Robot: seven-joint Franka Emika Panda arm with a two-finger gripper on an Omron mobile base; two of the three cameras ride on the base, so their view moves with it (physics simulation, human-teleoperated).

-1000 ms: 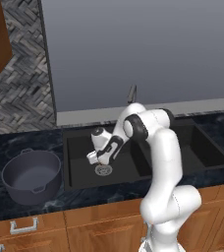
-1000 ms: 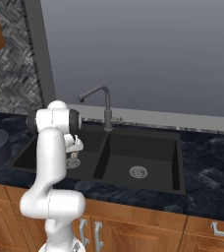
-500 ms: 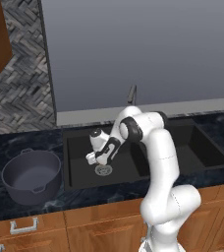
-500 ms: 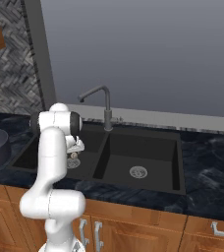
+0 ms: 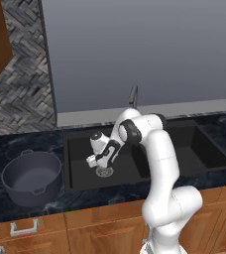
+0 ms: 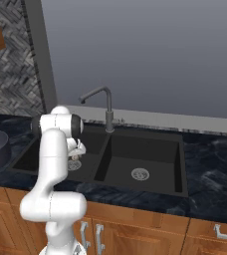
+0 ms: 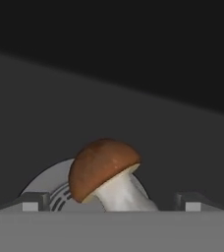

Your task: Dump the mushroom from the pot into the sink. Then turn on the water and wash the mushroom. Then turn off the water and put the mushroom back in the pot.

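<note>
Gripper (image 7: 112, 202) low in the wide basin, jaws standing well apart; the two dark fingertips (image 7: 30, 201) rise at lower left and lower right of the hand view with nothing clamped between them. In the left base view the gripper (image 5: 96, 159) sits at centre frame, just above the basin floor.

The mushroom (image 7: 106, 174) lies between the tips at lower centre of the hand view, brown cap tilted to the upper left, whitish stem running down to the lower right. It rests on or right beside the round silver drain (image 7: 45, 184); whether cap touches metal cannot be told.

The sink (image 5: 78, 144): matte black, two basins, the work in the one toward frame left in the left base view. No stream of water seen at the faucet (image 6: 101, 102). The pot (image 5: 31, 177) stands on the counter at lower left of that view, upright, apart from the sink.

Judgement: step in hand looks like the pick-up of the mushroom for return to the pot. Next move calls for a short descent, then closing on the stem or cap without nudging it off the drain.

Hard to make out: stem base cut off at frame bottom; the mushroom is only a small tan spot just under the gripper in the right base view; pot interior dark.
</note>
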